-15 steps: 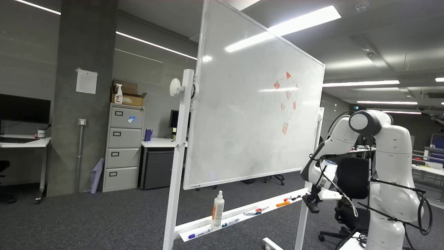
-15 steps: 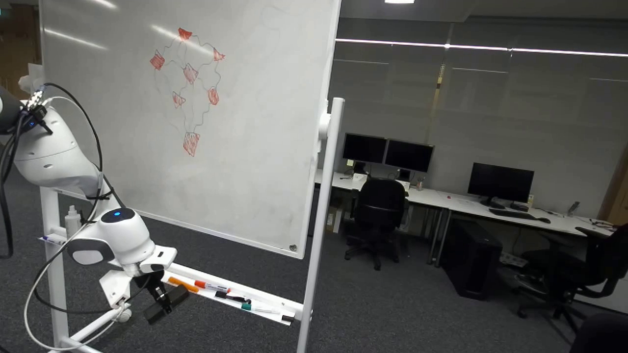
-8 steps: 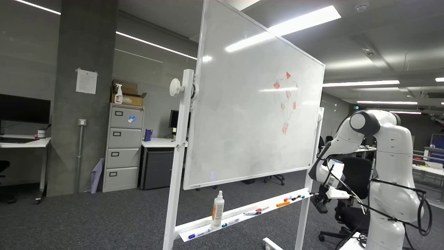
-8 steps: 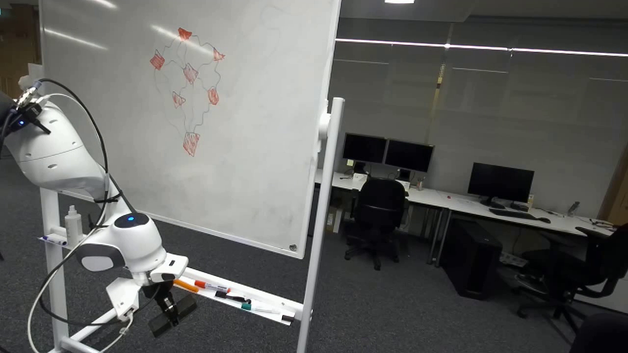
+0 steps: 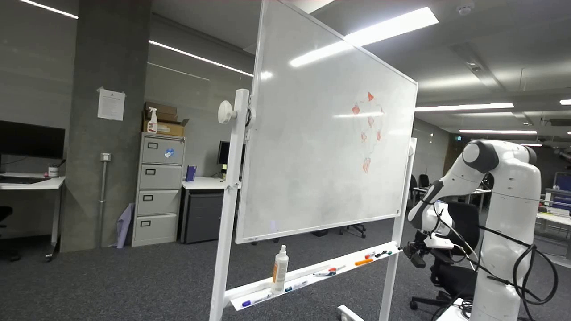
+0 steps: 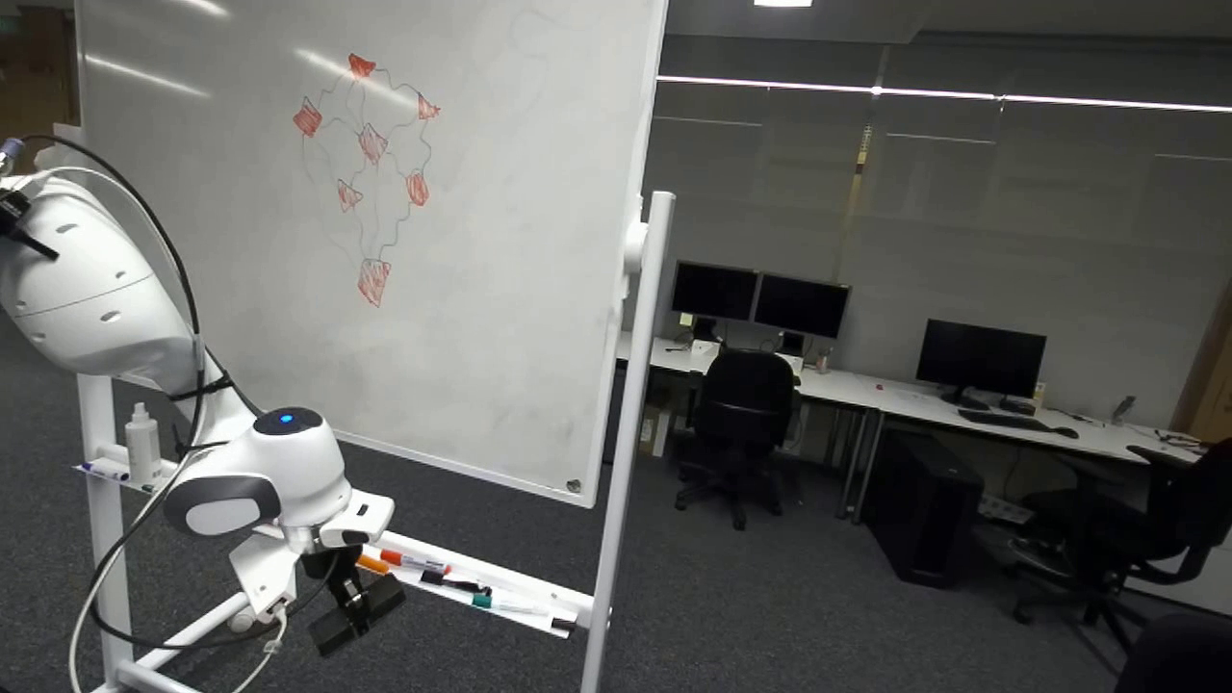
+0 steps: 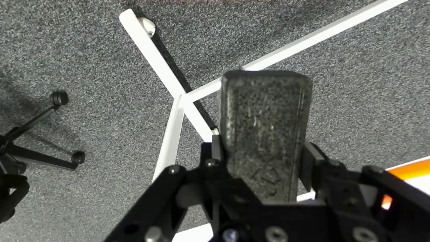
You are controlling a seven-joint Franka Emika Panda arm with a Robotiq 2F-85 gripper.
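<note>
Grey carpet (image 7: 100, 127) fills most of the wrist view. Next, whiteboard (image 6: 500, 318): upper left to centre of an exterior view, hatched red shapes (image 6: 374, 281) on it joined by thin wavy lines. Same view, white desk (image 6: 847, 387) runs across the right half.

Robot arm (image 5: 508, 232) at right of an exterior view, wrist down beside the board's lower right corner. Its stand's white foot (image 7: 151, 55) slants across the upper left of the wrist view. Filing cabinet (image 5: 158, 180) left of centre, cardboard box (image 5: 171, 129) and trigger spray bottle (image 5: 152, 124) on top. Marker tray (image 5: 250, 289) runs low under the board, rising left to right in that frame. Black office chair (image 6: 746, 414) right of centre in an exterior view, in front of twin monitors (image 6: 714, 291).

Gripper (image 7: 263, 158), bottom centre of the wrist view: clamped on the black eraser block (image 7: 265, 121), a finger at each side. Block is right of centre there, over carpet. Lower left in an exterior view, tilted, its upper right end toward the tray.

Pump bottle (image 5: 279, 271) upright on the tray, bottom centre. Markers lying on the tray: orange one (image 5: 363, 262) towards the right end, blue-capped one (image 5: 256, 300) at the left end, red-capped (image 6: 414, 562) and green-capped (image 6: 507, 604) ones near the gripper.
</note>
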